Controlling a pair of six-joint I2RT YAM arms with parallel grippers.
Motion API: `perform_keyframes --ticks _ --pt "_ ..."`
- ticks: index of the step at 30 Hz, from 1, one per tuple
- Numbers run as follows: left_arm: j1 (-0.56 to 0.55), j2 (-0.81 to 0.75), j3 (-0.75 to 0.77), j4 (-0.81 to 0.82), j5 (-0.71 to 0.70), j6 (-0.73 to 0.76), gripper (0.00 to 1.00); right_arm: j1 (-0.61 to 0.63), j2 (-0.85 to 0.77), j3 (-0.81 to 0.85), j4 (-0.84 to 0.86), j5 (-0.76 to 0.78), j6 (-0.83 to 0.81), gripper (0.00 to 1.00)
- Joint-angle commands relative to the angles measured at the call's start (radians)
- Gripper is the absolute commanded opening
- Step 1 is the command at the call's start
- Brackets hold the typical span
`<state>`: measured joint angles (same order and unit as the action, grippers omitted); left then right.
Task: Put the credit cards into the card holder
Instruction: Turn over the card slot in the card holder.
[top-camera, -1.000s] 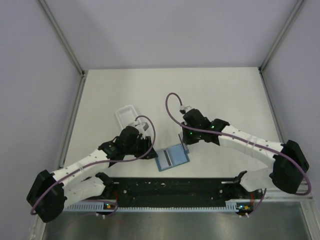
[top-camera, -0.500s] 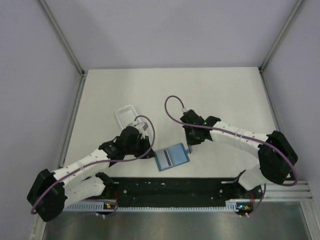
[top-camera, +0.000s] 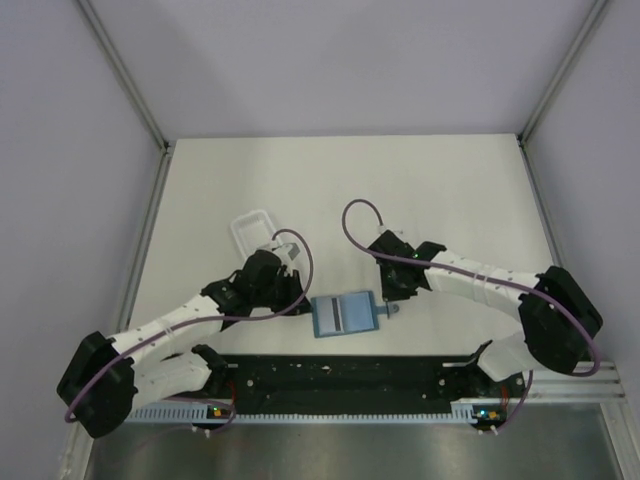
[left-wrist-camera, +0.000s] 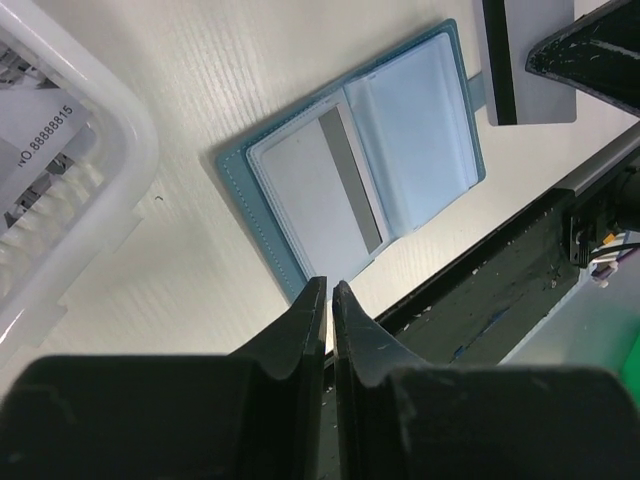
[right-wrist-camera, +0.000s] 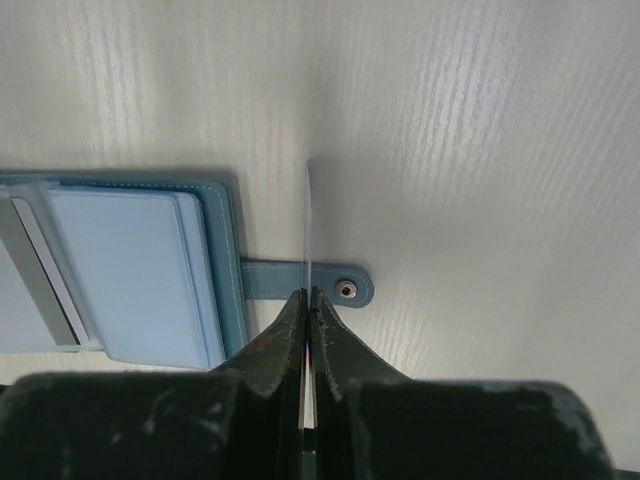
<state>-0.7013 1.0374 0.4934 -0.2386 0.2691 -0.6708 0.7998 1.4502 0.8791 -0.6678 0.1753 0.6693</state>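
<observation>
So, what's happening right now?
Left gripper shut, empty. Right gripper shut on credit card, over snap tab. Card holder open, one card inside. Nothing blocking.

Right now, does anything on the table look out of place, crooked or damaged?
Nothing looks spilled or damaged. The teal-blue folding card holder lies open and flat. One oddity: the thin pale card pinched in the right claw stands on edge over the holder's snap tab, outside the pockets.

My left arm (top-camera: 170, 322) and right arm (top-camera: 470, 281) are white tubes with black joints. A purple cable (top-camera: 350, 212) loops at eleven o'clock from my right wrist. My right gripper (right-wrist-camera: 308, 293) has scuffed black wedge fingers (right-wrist-camera: 265, 365).
</observation>
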Motion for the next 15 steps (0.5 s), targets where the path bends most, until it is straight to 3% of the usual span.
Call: perform_keyframes --ticks 1,9,15 --pt "-0.003 0.007 0.06 0.065 0.022 0.033 0.12 -0.007 -0.051 -0.052 -0.029 0.029 0.058 0.0" --pt "-0.043 0.079 0.105 0.225 0.088 0.054 0.11 -0.007 -0.22 -0.083 0.003 0.062 0.076 0.0" --pt "-0.144 0.205 0.16 0.309 0.073 0.037 0.02 -0.008 -0.335 -0.108 0.051 0.007 0.095 0.0"
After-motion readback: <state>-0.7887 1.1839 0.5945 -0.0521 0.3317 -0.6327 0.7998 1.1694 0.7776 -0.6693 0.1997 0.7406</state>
